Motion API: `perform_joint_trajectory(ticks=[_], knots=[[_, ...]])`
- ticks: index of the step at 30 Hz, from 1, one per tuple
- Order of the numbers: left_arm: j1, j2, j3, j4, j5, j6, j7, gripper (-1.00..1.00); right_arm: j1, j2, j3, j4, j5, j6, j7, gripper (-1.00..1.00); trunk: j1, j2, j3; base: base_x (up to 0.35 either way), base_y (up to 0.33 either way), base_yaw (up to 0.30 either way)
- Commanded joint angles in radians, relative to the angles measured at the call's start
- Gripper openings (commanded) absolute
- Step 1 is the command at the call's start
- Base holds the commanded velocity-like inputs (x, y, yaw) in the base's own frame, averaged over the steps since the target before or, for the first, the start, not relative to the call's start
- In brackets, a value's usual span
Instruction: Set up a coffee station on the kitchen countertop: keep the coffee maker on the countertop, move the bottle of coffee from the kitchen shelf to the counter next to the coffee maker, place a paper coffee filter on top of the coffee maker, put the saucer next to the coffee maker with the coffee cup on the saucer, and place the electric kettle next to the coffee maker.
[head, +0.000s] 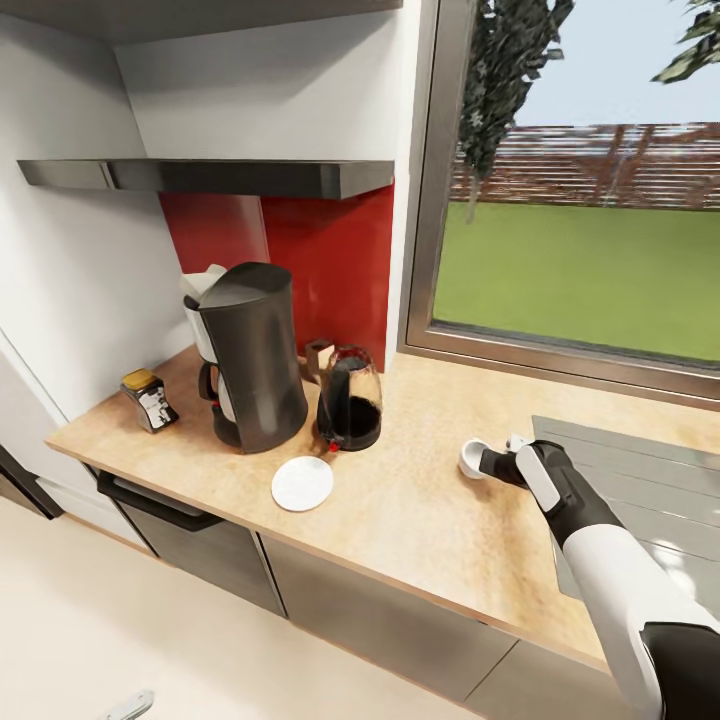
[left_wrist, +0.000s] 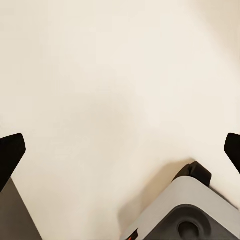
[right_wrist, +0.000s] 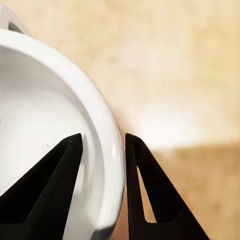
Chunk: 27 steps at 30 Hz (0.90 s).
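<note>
The black coffee maker (head: 250, 355) stands on the wooden countertop (head: 420, 520) with a white paper filter (head: 203, 282) at its top. The dark electric kettle (head: 350, 400) is just to its right and the coffee bottle (head: 148, 399) to its left. A white saucer (head: 302, 483) lies bare in front of them. Farther right, my right gripper (head: 487, 462) is shut on the rim of the white coffee cup (head: 471, 457), low over the counter. In the right wrist view one finger (right_wrist: 50, 190) sits inside the cup (right_wrist: 45, 110) and the other outside. My left gripper (left_wrist: 120, 145) hangs open over the pale floor.
A grey sink drainer (head: 640, 470) lies on the counter at the right, under the window (head: 590, 220). A dark shelf (head: 230, 176) runs above the coffee maker against the red backsplash. A small brown box (head: 318, 356) stands behind the kettle. An oven handle (head: 150, 503) sits below the counter edge.
</note>
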<state>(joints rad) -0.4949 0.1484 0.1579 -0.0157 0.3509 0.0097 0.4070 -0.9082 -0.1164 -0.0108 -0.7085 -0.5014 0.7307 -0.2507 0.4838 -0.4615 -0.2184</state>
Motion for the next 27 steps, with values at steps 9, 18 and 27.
perform_joint_trajectory(ticks=[9,18,27], knots=[[-0.001,0.000,0.008,-0.001,-0.003,0.001,0.003,1.00,0.001,0.000,0.000,0.000,-0.003,0.006,-0.010,-1.00,0.001,-0.001,-0.002,0.000,0.000,0.000],[-0.001,0.000,0.008,-0.001,-0.003,0.001,0.005,1.00,0.000,0.000,0.000,-0.010,-0.004,0.007,-0.006,-1.00,0.001,-0.001,0.005,0.000,0.000,0.001],[-0.001,-0.001,0.008,-0.001,-0.003,-0.001,0.002,1.00,0.000,0.002,0.000,-0.004,-0.003,0.007,-0.007,-1.00,0.001,-0.001,0.020,0.000,0.000,0.055]])
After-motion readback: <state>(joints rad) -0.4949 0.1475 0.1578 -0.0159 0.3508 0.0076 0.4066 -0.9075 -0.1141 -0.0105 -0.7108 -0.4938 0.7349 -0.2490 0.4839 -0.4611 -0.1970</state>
